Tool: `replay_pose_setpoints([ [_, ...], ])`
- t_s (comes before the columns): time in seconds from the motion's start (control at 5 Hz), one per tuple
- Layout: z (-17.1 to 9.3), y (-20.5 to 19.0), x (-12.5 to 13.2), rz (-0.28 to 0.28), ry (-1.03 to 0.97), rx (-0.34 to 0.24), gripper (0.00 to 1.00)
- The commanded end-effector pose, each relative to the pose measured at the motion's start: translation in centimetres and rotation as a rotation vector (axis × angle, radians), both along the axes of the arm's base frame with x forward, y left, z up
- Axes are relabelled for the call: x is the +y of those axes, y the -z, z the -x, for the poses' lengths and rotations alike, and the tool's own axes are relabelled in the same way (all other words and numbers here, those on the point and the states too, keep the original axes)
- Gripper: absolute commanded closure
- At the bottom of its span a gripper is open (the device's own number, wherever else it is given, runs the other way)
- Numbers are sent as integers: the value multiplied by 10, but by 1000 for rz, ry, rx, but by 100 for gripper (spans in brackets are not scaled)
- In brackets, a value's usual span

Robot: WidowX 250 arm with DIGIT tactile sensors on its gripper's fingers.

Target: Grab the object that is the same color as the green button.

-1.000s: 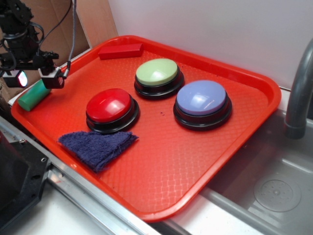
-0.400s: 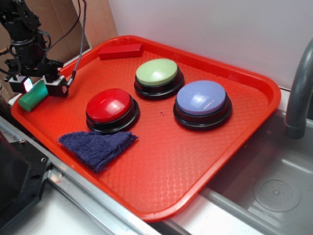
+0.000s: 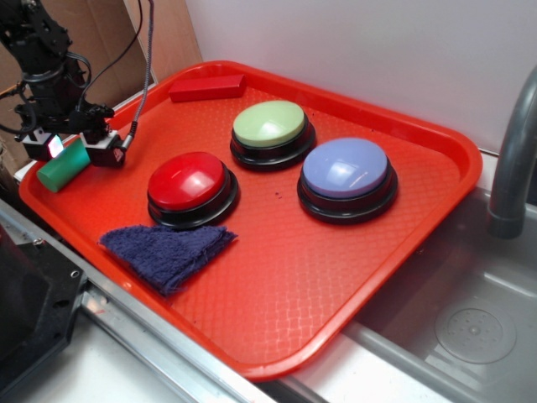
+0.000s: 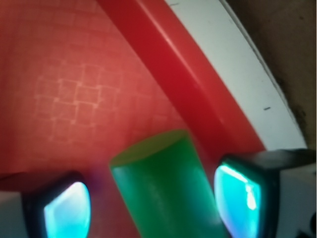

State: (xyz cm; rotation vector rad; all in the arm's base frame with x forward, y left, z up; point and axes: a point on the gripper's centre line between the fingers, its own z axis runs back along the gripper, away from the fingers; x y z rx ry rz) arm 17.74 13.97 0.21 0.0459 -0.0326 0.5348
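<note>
Since a second ago the gripper (image 3: 71,148) has come down and shifted along the tray (image 3: 336,285) rim, so its spread fingers now straddle the green cylinder (image 3: 62,165) at the tray's left edge, far from the green button (image 3: 269,123). In the wrist view, pads (image 4: 237,196) flank it without clear contact. No writing is readable.

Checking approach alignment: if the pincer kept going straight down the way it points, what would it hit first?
Most likely the green cylinder, lying between the open pincer's fingers near the tray's left rim. How far above it they are is unclear.
</note>
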Motion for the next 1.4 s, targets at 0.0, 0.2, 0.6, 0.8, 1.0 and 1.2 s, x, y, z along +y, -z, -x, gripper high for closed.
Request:
replay_pose_setpoints([
  [0.0, 8, 6, -6, 42, 63, 10, 0],
  [0.2, 9, 9, -3, 56, 26, -12, 100],
  [0.6, 6, -8, -2, 39, -54, -28, 100],
  [0.8, -5, -46, -5, -31, -87, -9, 100],
  [1.0, -13, -94, -17, -11, -73, -80, 100],
  [1.2, -17, -144, -38, 25, -40, -143, 100],
])
